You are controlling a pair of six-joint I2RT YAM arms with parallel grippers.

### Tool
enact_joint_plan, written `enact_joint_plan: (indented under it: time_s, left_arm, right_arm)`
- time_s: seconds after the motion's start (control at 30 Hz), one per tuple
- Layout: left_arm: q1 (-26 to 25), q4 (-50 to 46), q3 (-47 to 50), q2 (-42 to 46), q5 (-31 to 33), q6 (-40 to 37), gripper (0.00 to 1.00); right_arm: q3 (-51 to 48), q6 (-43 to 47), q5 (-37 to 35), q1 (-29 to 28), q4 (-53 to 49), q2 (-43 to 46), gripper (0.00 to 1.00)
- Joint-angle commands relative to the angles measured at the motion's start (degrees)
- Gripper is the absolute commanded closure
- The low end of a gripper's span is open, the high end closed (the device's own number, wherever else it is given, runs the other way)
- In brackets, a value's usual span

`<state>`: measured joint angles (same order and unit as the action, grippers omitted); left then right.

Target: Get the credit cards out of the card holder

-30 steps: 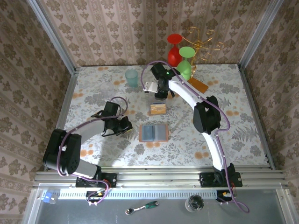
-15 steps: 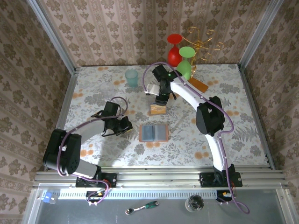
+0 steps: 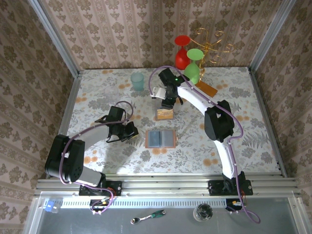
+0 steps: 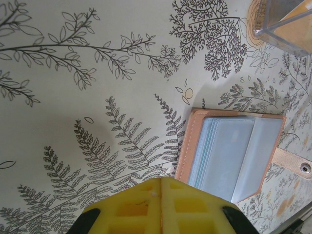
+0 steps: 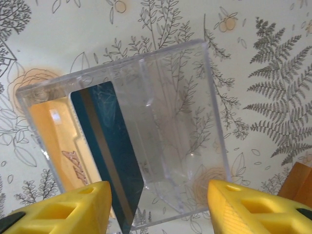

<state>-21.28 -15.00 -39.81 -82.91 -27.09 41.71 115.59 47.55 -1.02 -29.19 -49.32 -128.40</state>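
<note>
Two credit cards [image 5: 109, 161], teal & orange, in clear box [image 5: 185, 122] just under R gripper [image 5: 158, 209], jaws apart, nothing held; card holder [image 4: 234, 156] open flat on table [image 3: 243, 126] nr L gripper [image 4: 161, 195], pinched closed.

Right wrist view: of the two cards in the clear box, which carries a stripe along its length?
The blue-teal card, with a greyish stripe running lengthwise near one edge; the orange card beside it shows no stripe.
</note>
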Motion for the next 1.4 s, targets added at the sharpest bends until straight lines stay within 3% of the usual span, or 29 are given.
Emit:
enact_joint_plan:
  time_s: [0.0,0.37,0.5,0.87,1.37]
  left_arm:
    - [0.45,-0.54,0.26,0.96,-0.67,-0.32,0.91]
    - [0.45,-0.38,-0.11,0.54,-0.67,-0.32,0.91]
    - [0.45,-0.16,0.0,0.57,-0.85,-0.22,0.91]
    - [0.47,-0.29,0.02,0.69,-0.81,-0.26,0.91]
    - [0.45,-0.04,-0.09,1.08,-1.21,-0.1,0.91]
  right_arm:
    - [-0.35,-0.88,-1.6,-0.34,1.73,-1.26,0.44]
    - [-1.42,-1.04,0.09,-0.69,0.13,1.49,0.42]
    - [-2.73,-1.18,0.66,-0.77,0.75,2.12,0.28]
    - [-2.24,-1.42,-2.13,-0.98,1.2,1.95,0.28]
    - [-5.46,-1.85,0.24,-2.27,0.09,6.04,0.28]
